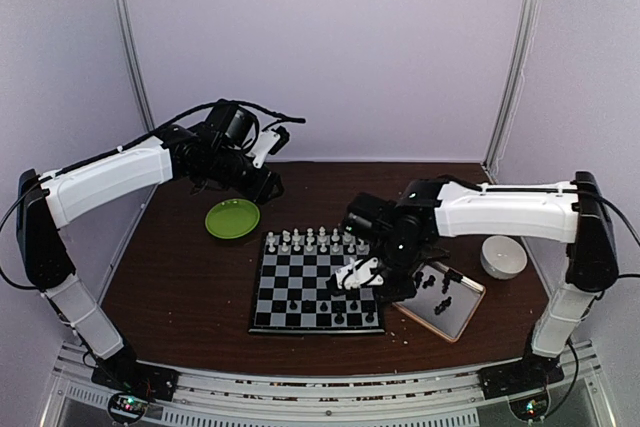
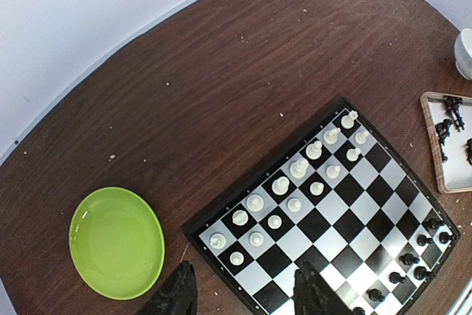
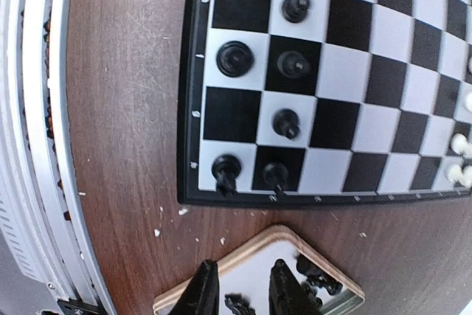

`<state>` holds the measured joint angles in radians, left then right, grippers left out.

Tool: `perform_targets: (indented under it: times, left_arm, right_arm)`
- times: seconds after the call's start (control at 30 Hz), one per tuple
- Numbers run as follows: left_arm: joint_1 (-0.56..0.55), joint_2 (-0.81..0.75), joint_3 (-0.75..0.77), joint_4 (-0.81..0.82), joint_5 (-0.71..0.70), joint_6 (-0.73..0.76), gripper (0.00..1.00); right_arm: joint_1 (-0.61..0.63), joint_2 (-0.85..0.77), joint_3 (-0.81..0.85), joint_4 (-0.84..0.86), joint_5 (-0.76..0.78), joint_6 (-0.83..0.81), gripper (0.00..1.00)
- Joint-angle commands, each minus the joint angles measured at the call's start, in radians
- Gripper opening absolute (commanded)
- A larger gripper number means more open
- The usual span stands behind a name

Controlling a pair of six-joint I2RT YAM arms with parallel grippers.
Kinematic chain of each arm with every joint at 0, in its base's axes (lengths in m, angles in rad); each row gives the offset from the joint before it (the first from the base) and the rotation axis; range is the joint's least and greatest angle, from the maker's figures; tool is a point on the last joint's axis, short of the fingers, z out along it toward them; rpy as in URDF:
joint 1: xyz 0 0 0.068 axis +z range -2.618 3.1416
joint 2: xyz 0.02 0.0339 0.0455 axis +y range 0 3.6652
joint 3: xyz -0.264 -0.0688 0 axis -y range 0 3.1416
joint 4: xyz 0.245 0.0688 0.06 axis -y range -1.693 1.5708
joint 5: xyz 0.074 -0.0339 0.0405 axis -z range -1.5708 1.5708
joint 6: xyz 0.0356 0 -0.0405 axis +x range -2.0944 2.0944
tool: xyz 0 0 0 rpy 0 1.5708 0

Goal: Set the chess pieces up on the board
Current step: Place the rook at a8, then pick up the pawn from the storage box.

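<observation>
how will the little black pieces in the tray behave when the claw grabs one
Probably very light: each black piece is tiny beside the right claw. Likely to roll or skid, since they lie jumbled on the shiny tray. Their rounded shapes may slip out.

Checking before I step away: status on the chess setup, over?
Left gripper open, empty, raised near green plate. Right gripper slightly open above the tray. White pieces set on the board; black pieces partly placed, more in tray. Nothing blocking.
</observation>
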<state>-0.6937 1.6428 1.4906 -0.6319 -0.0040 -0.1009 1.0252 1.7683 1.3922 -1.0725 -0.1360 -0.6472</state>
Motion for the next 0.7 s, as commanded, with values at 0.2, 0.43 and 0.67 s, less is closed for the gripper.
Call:
perform_targets:
  times: [0.2, 0.43, 0.67]
  left_arm:
    - [0.002, 0.001, 0.019, 0.011, -0.002, 0.016, 0.46]
    - [0.002, 0.011, 0.022, 0.011, 0.007, 0.017, 0.46]
    - [0.002, 0.014, 0.023, 0.011, 0.015, 0.016, 0.46]
  right_arm:
    - [-0.316, -0.231, -0.160, -0.033, -0.015, -0.014, 0.26]
    - [-0.493, -0.266, -0.263, -0.013, 0.013, -0.081, 0.26]
    - [-0.508, -0.291, -0.394, 0.002, 0.008, -0.179, 0.26]
